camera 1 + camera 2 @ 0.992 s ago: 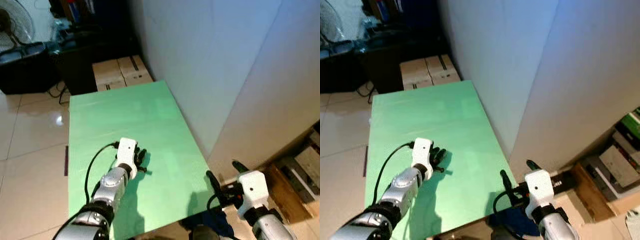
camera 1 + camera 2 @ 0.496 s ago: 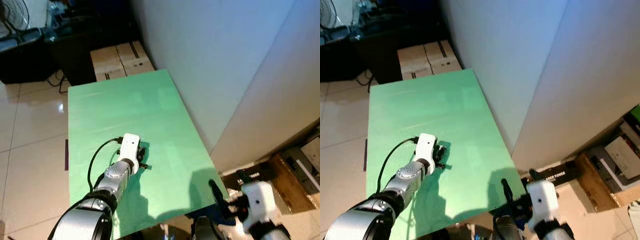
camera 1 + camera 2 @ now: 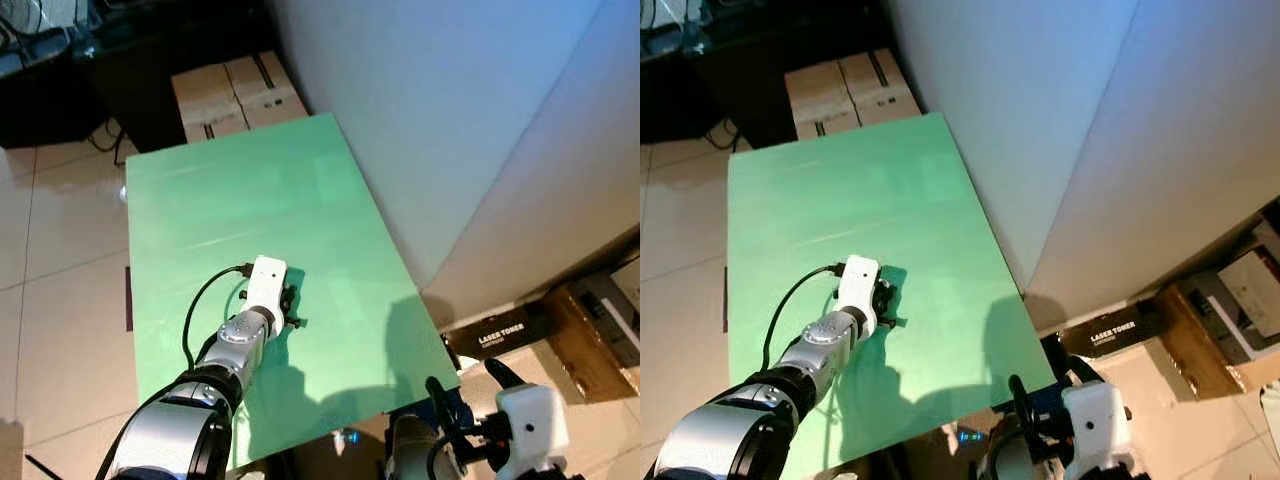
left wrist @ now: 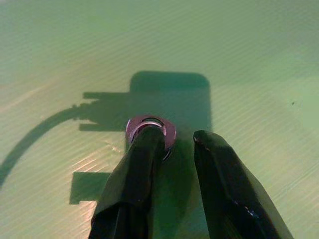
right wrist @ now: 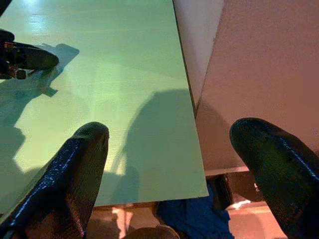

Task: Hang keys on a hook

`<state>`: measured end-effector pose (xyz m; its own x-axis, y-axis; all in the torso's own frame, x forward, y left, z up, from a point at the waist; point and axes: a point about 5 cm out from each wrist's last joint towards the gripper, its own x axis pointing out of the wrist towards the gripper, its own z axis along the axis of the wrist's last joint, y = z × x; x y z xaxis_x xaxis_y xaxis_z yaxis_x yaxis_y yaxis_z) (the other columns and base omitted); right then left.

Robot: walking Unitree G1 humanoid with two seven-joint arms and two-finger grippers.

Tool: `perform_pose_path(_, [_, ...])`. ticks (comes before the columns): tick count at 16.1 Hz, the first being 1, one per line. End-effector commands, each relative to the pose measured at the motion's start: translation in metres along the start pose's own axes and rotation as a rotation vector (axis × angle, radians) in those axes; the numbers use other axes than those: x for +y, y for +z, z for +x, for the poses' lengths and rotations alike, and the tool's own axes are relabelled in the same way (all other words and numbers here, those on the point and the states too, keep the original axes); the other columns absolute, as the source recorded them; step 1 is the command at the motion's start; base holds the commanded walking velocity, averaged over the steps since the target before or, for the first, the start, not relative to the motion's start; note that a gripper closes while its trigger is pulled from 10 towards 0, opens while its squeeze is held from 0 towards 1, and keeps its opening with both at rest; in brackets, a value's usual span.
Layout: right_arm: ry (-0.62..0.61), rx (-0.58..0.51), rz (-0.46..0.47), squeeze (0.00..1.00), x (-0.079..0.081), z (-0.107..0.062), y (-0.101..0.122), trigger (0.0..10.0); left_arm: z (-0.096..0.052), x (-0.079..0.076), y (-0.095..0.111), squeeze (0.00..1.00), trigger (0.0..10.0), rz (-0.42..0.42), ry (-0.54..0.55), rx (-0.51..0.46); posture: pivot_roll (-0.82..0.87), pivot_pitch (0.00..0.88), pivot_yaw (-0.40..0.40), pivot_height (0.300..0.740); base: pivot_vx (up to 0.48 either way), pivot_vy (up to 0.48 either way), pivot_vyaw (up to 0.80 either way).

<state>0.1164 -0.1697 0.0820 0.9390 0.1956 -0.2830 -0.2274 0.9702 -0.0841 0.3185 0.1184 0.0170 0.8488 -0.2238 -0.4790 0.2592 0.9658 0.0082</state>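
My left tool (image 4: 172,144) is down on the green desk (image 3: 260,200), its two fingers slightly parted, one tip lying on the single key ring (image 4: 149,130). My right tool (image 5: 174,159) hangs wide open, holding nothing, off the desk's near corner.

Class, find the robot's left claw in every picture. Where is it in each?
Left eye: left claw just left of centre, on the green table.
Right eye: left of centre.
Left wrist: foreground, over a metal ring.
Right wrist: far across the table.
Shared landmark: the green table.
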Motion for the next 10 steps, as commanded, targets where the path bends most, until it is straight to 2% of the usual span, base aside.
perform_pose_path(1, [-0.005, 0.027, 0.004, 0.0, 0.001, -0.007, -0.001, 10.0, -0.001, 0.004, -0.007, 0.0, 10.0, 0.018, 0.024, 0.044, -0.46, 0.284, 0.113, 0.74, 0.0, 0.0, 0.0])
perform_pose_path(5, [-0.008, 0.039, 0.007, 0.0, 0.004, -0.013, -0.002, 10.0, -0.003, 0.012, -0.01, 0.0, 10.0, 0.033, 0.062, 0.069, -0.47, 0.282, 0.123, 0.74, 0.0, 0.0, 0.0])
perform_pose_path(6, [-0.009, 0.041, 0.008, 0.0, 0.004, -0.013, -0.002, 10.0, -0.003, 0.012, -0.011, 0.0, 4.0, 0.032, 0.061, 0.074, -0.47, 0.282, 0.124, 0.74, 0.0, 0.0, 0.0])
perform_pose_path(7, [-0.01, 0.044, 0.009, 0.0, 0.005, -0.014, -0.003, 10.0, -0.004, 0.014, -0.014, 0.0, 0.0, 0.01, 0.056, 0.075, -0.48, 0.276, 0.13, 0.74, 0.0, 0.0, 0.0])
perform_pose_path(10, [-0.013, 0.048, 0.011, 0.0, 0.006, -0.013, -0.005, 10.0, -0.007, 0.017, -0.019, 0.0, 0.0, -0.002, 0.054, 0.075, -0.46, 0.27, 0.135, 0.74, 0.0, 0.0, 0.0])
